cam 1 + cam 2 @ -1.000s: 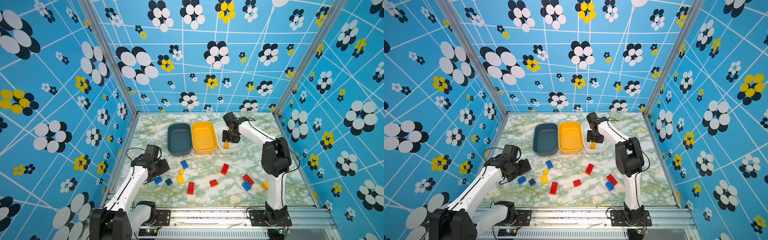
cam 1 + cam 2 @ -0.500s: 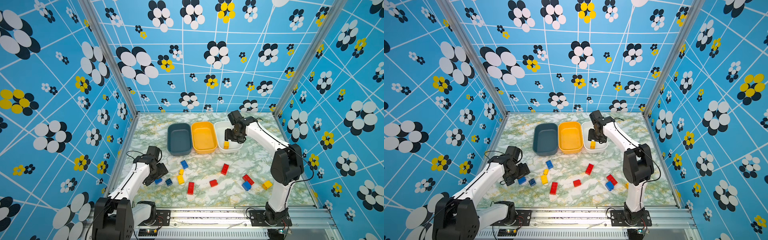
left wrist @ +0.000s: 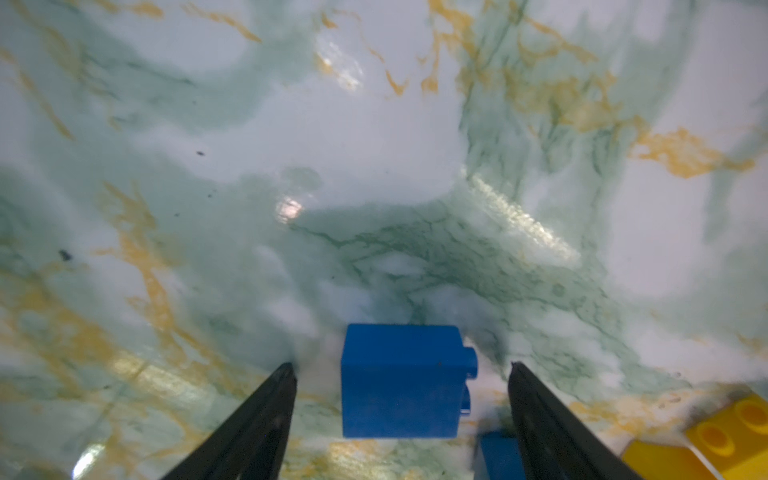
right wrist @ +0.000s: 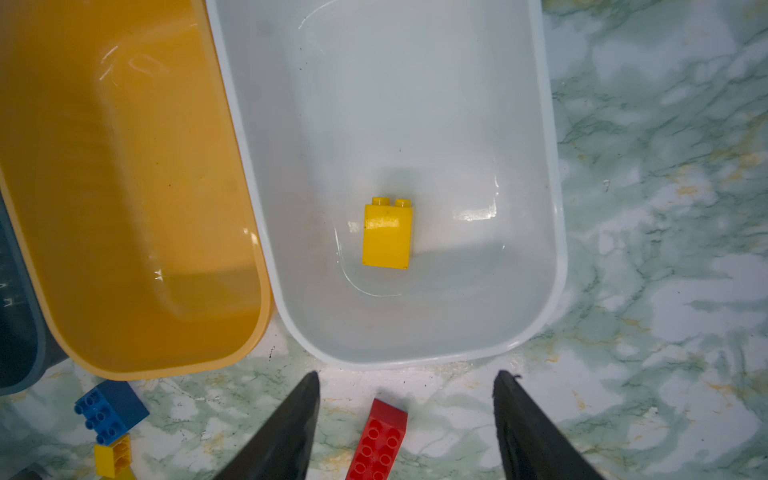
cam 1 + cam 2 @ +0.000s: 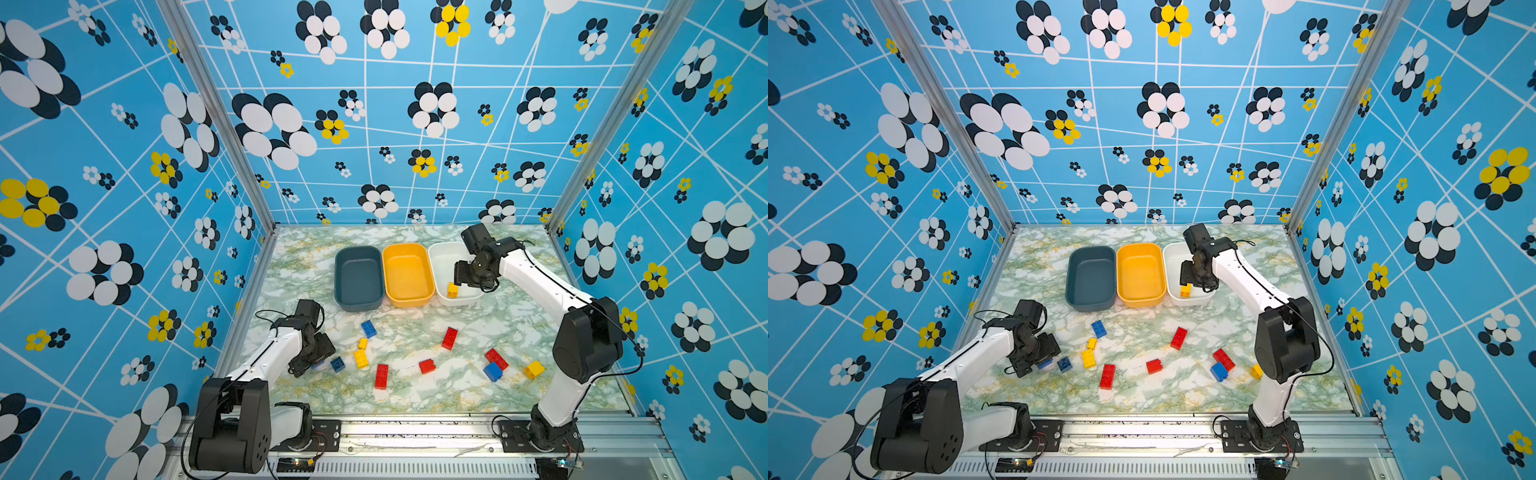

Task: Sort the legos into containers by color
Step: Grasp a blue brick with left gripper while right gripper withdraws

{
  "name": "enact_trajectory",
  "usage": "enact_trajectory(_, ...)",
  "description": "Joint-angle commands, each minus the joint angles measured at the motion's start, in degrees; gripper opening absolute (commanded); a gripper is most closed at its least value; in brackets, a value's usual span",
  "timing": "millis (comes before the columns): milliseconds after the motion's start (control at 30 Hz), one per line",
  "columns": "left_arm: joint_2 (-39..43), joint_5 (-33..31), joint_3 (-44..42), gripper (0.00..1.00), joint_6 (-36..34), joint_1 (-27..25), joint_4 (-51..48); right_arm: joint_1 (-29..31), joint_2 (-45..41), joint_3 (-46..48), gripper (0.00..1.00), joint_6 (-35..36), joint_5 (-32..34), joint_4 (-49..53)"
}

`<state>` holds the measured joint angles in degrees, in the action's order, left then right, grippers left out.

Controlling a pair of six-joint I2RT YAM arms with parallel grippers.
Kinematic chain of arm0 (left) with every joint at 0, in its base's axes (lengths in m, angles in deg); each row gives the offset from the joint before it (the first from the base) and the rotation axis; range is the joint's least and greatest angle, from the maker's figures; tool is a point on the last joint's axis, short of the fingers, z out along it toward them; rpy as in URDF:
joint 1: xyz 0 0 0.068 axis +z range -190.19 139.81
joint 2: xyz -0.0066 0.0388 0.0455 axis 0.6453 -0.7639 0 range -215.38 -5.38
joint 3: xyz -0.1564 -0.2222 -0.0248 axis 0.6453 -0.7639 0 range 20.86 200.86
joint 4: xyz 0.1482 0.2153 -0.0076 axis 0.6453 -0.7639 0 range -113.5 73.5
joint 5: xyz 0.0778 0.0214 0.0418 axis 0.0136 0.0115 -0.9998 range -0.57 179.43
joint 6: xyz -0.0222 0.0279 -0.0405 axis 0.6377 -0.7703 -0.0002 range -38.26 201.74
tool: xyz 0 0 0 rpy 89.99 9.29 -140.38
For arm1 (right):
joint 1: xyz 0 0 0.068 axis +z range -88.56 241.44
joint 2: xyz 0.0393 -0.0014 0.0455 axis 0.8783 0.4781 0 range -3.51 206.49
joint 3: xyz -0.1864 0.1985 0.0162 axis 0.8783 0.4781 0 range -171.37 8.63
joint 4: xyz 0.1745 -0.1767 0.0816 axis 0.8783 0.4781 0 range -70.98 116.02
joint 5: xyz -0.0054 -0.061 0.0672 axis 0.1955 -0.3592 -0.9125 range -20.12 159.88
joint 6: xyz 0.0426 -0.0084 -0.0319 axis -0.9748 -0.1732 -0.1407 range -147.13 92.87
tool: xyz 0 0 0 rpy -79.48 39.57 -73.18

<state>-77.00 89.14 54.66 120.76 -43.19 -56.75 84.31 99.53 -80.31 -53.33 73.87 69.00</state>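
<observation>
Three containers stand in a row at the back: a teal tub [image 5: 358, 278], an orange-yellow tub [image 5: 408, 274] and a white tub [image 5: 440, 257] [image 4: 415, 104]. One yellow lego [image 5: 452, 289] [image 4: 387, 235] lies in the white tub. My right gripper [image 5: 463, 276] [image 4: 407, 374] hangs open and empty over that tub's near end. My left gripper [image 5: 318, 361] [image 3: 401, 365] is low on the table at the front left, open, with a blue lego [image 3: 401, 382] lying on its side between the fingers, untouched. Several red, blue and yellow legos lie loose across the table.
Loose bricks in a top view: blue [image 5: 368, 328], two yellow [image 5: 360, 358], dark blue [image 5: 337, 364], red [image 5: 381, 376], red [image 5: 427, 366], red [image 5: 449, 338], then red [image 5: 496, 358], blue [image 5: 493, 371] and yellow [image 5: 534, 369] near the right arm. Patterned walls enclose the table.
My left gripper has come down and forward around the blue lego, its jaws narrowing a little. The right arm's elbow has swung out to the front right while its gripper stays over the white tub.
</observation>
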Motion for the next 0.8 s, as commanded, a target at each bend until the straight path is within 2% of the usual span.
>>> enact_trajectory(0, -0.6, 1.0, -0.6, 0.77, -0.2, 0.4, 1.3, 0.4, -1.4, 0.5, 0.66, -0.4, 0.8, 0.6)
enact_trajectory(600, -2.6, 1.8, 0.0, 0.45, -0.6, -1.0, 1.3, 0.4, -4.7, 4.7, 0.66, -2.4, 0.3, -0.8)
enact_trajectory(700, -2.0, 1.5, 0.9, 0.39, -0.7, -1.0, 0.7, 0.4, -5.8, 5.8, 0.68, -3.0, -0.2, -0.9)
enact_trajectory(767, -1.3, 1.2, 1.8, 0.37, -0.9, -1.0, -0.1, 0.2, -6.7, 6.9, 0.73, -3.5, -0.6, -1.2)
